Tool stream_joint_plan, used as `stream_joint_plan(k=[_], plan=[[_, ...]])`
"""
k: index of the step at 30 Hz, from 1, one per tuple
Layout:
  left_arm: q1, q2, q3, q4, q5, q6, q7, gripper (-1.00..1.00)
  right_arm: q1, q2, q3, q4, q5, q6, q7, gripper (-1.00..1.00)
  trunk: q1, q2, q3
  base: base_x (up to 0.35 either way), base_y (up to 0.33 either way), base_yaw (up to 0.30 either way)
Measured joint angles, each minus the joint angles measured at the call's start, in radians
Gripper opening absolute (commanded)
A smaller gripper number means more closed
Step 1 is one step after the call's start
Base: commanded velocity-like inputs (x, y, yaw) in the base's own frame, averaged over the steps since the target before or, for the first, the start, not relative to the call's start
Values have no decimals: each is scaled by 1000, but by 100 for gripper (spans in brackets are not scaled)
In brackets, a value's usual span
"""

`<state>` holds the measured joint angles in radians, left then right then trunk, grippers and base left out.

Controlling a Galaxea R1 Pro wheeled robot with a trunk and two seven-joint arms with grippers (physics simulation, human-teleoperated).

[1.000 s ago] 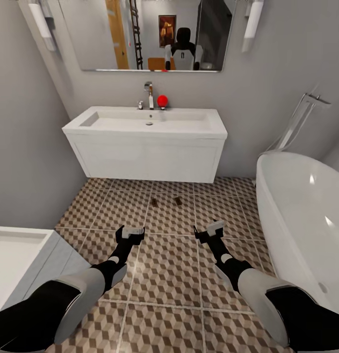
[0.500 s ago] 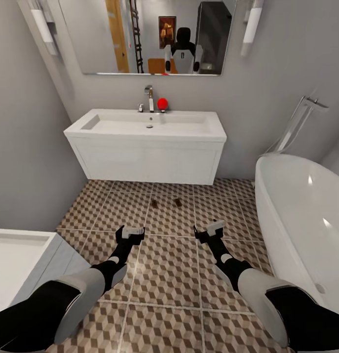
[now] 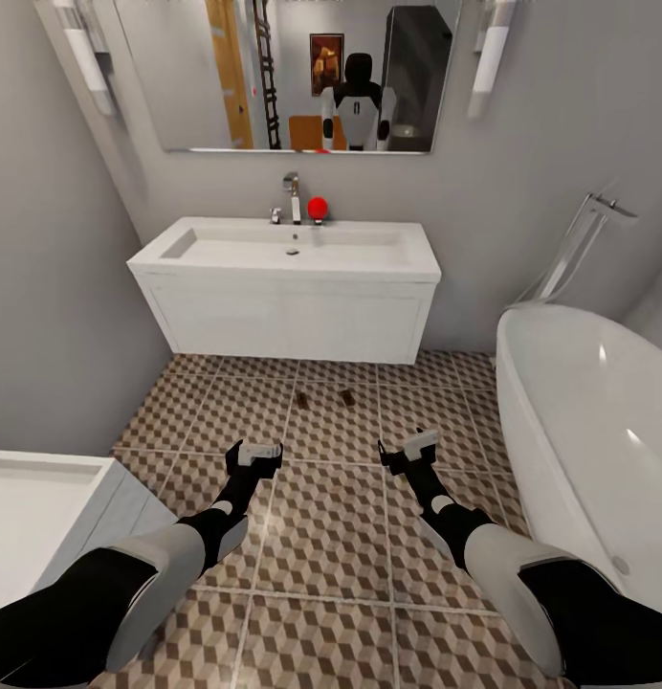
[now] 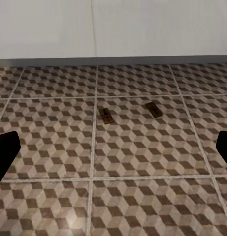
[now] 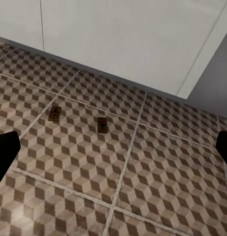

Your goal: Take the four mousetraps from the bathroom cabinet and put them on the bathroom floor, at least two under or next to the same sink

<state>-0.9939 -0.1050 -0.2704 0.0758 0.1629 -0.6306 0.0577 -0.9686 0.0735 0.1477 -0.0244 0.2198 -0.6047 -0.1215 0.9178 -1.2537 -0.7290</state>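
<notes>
Left gripper [image 3: 253, 454] and right gripper [image 3: 408, 448] low over bathroom floor [image 3: 321, 536], side by side, apart — both spread wide, empty. Small white unit [image 3: 44, 498] near left, bathtub [image 3: 589, 431] right. Beyond grippers, two mousetraps lie flat on tiles, near each other: left mousetrap [image 3: 301, 394], right mousetrap [image 3: 347, 395] — just in front of bathroom sink [image 3: 288, 287]. Chrome tap [image 3: 293, 196] and red ball [image 3: 318, 207] on far rim. Mirror [image 3: 293, 72] above.
</notes>
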Motion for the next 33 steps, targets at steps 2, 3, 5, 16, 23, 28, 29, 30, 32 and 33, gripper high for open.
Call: stream_joint_plan(k=[2,3,5,16,23,28,29,30,32,33], plan=[[0,0,0,0,0,0,0,100,0,0,0,0,0,0,0,100,-8,14,6,0,0,0],[0,0,0,0,0,0,0,100,0,0,0,0,0,0,0,100,-12,21,9,0,0,0],[0,0,0,0,0,0,0,100,0,0,0,0,0,0,0,100,-19,35,16,0,0,0],[0,-1,0,0,0,0,0,100,0,0,0,0,0,0,0,100,-61,112,50,0,0,0],[0,-1,0,0,0,0,0,100,0,0,0,0,0,0,0,100,-88,161,72,0,0,0],[0,-1,0,0,0,0,0,100,0,0,0,0,0,0,0,100,-107,196,88,0,0,0],[0,-1,0,0,0,0,0,100,0,0,0,0,0,0,0,100,-111,203,91,0,0,0],[0,-1,0,0,0,0,0,100,0,0,0,0,0,0,0,100,-115,210,94,0,0,0],[0,-2,0,0,0,0,0,100,0,0,0,0,0,0,0,100,-123,224,100,0,0,0],[0,-2,0,0,0,0,0,100,0,0,0,0,0,0,0,100,-127,231,103,0,0,0]])
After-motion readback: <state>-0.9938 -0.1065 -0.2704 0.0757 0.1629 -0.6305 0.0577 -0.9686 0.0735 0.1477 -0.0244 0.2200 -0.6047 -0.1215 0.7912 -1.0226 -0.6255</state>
